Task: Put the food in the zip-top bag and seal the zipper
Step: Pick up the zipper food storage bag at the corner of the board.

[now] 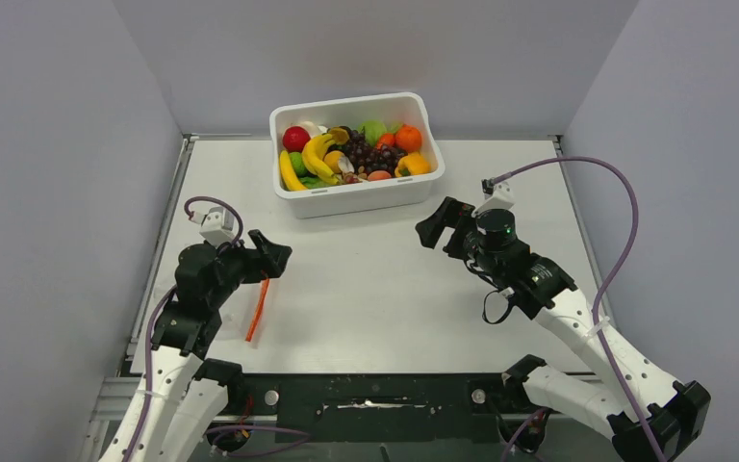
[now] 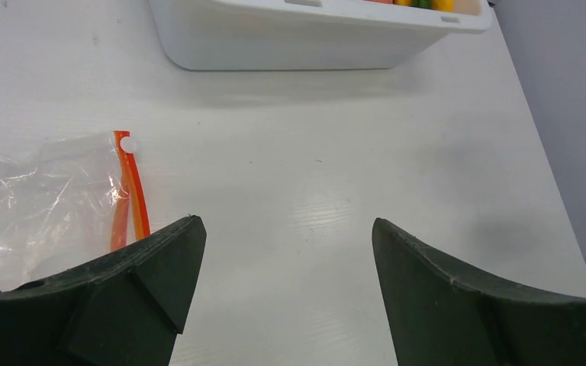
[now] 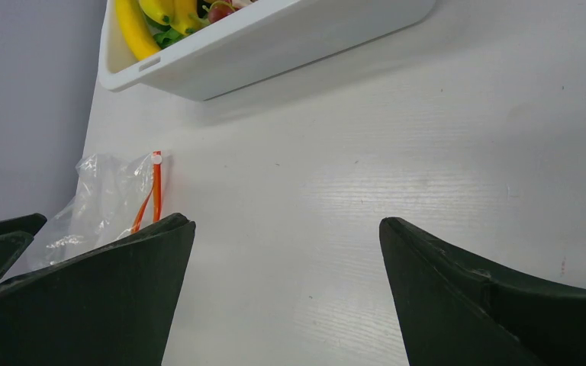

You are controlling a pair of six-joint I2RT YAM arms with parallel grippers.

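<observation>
Food (image 1: 370, 157) in tub (image 1: 361, 199), bag (image 2: 38, 206) empty
The tub sits at the back; the bag lies flat beside the left gripper (image 2: 288, 229), which gapes wide, holding nothing, as does the right gripper (image 3: 286, 225).

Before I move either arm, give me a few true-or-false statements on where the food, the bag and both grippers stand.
1. All the food lies in the white tub. True.
2. The left gripper is shut on the bag. False: it is open and empty; the bag lies on the table beside it.
3. The orange zipper runs along the bag's edge nearer the table's middle. True.
4. The right gripper holds a banana. False: it is open and empty.
</observation>
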